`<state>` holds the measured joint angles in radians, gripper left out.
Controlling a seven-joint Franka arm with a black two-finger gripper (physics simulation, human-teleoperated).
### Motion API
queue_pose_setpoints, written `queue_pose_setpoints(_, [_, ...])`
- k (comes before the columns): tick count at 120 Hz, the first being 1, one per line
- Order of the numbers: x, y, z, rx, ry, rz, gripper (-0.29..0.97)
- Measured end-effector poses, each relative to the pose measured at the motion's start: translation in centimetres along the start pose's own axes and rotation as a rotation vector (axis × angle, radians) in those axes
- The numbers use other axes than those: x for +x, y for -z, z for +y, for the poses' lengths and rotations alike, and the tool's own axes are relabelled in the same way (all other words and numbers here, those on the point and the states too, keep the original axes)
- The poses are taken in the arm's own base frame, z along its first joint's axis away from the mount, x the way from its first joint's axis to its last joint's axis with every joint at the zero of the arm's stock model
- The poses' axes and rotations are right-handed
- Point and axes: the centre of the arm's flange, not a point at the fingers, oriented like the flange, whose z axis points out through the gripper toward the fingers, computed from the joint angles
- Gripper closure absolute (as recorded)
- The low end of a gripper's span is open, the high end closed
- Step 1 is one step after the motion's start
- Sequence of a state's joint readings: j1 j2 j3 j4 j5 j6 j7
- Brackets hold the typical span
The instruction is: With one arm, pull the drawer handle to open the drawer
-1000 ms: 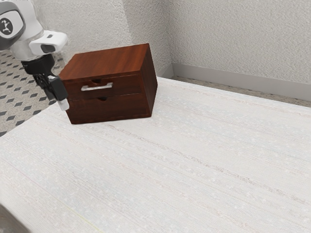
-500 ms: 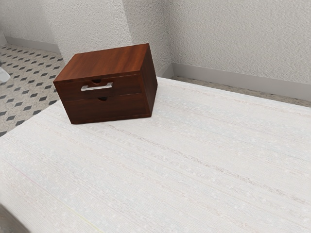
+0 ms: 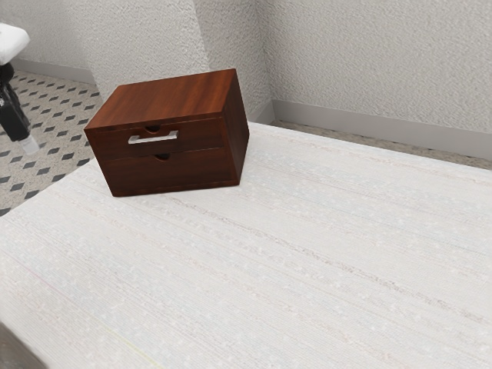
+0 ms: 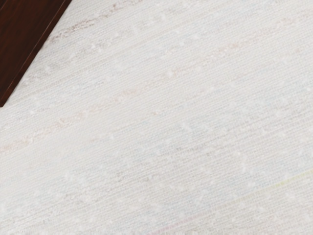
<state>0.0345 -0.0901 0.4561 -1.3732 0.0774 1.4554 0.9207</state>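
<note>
Our jaws hang well apart from the drawer [image 3: 200,135], their opening impossible to tell, so we should square up to its handle [image 3: 153,137] first.

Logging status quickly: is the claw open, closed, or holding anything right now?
Claw: cannot be told; it is at the exterior view's left edge, apart from the drawer handle.

Arm end at the exterior view's left edge: a rounded white wrist housing [image 3: 9,40] above the black gripper [image 3: 23,134], slender, angular, capped with a pale grey tip
</note>
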Motion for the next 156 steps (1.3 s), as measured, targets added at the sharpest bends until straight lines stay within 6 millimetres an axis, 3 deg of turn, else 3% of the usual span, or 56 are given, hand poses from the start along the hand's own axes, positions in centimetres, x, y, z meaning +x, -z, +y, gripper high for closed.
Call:
queue_pose_setpoints(20, [1.4,-2.2,0.9,0.041,-0.093,-0.085,0.0])
queue_pose_setpoints(30, [0.8,-3.8,1.0,0.07,-0.123,-0.117,0.0])
queue_pose_setpoints(43, [0.8,-4.5,0.8,0.137,-0.159,-0.144,0.0])
queue_pose_setpoints(76, [1.7,-7.0,-1.5,0.214,-0.212,-0.2,0.0])
queue_pose_setpoints(102, [3.4,-10.8,-5.1,0.224,-0.214,-0.276,0.0])
queue_pose_setpoints(127, [6.2,-11.1,-5.8,0.26,-0.247,-0.285,0.0])
queue_pose_setpoints(156, [6.4,-13.6,-8.2,0.274,-0.244,-0.312,0.0])
